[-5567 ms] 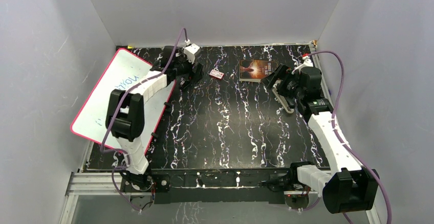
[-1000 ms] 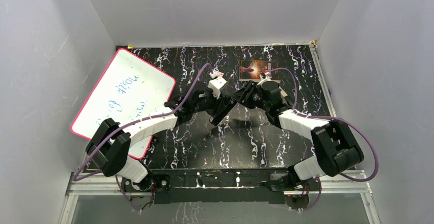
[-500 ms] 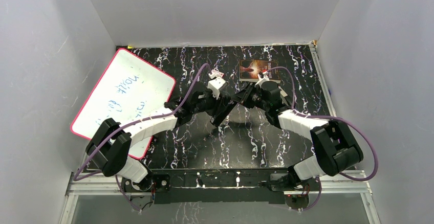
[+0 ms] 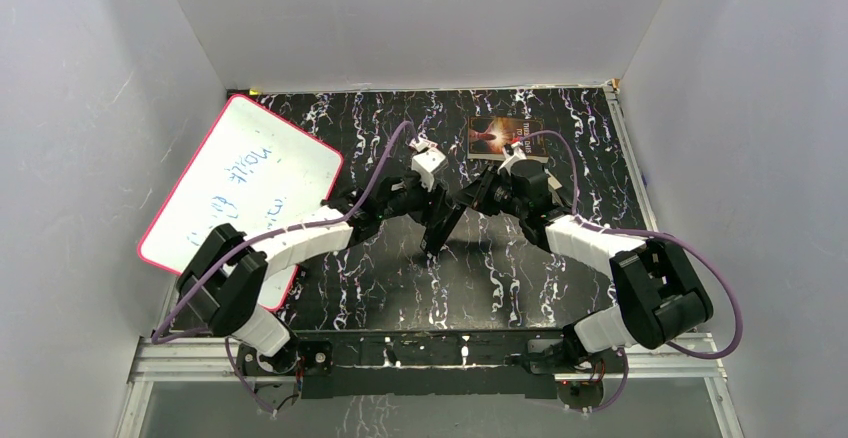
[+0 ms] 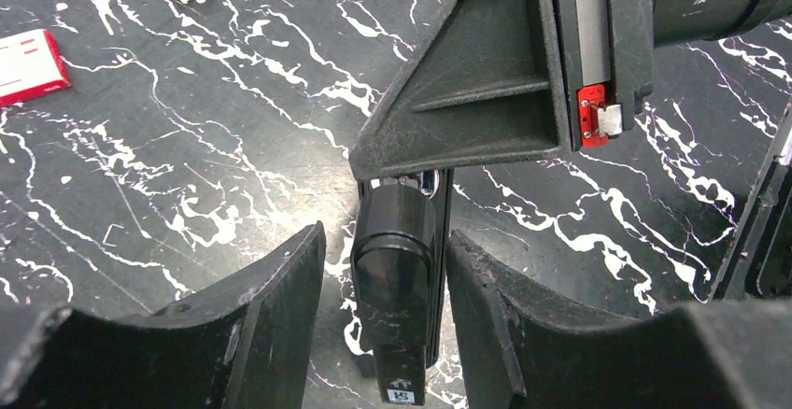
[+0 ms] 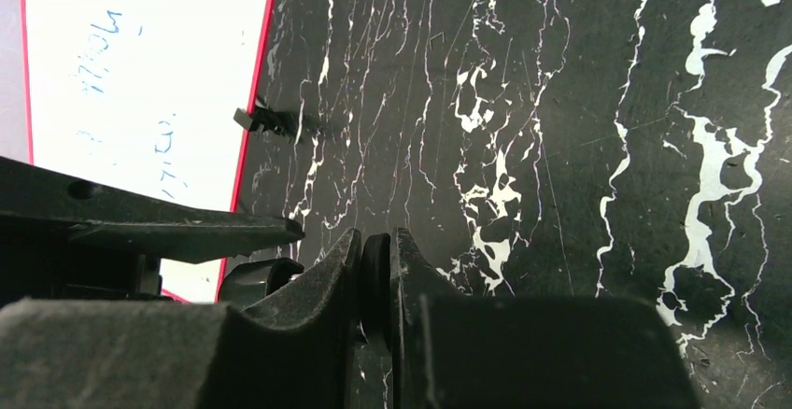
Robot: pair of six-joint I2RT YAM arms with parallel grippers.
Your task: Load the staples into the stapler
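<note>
Two claws, one slim black plastic stapler (image 5: 397,278): right claw (image 6: 376,241) pinches its end, guessing to steady; left claw (image 5: 385,232) straddles it loose, gaps both sides.

Upper end of the stapler (image 5: 396,289) behind the right end effector (image 5: 403,174); red packet (image 5: 28,67) partly off-frame.

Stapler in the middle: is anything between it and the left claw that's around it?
Nothing visible does. The left gripper is open, a finger on either side of the black stapler, with bare marbled table showing in the gap on one side. The right gripper clamps the stapler's far end, outside that gap.
</note>
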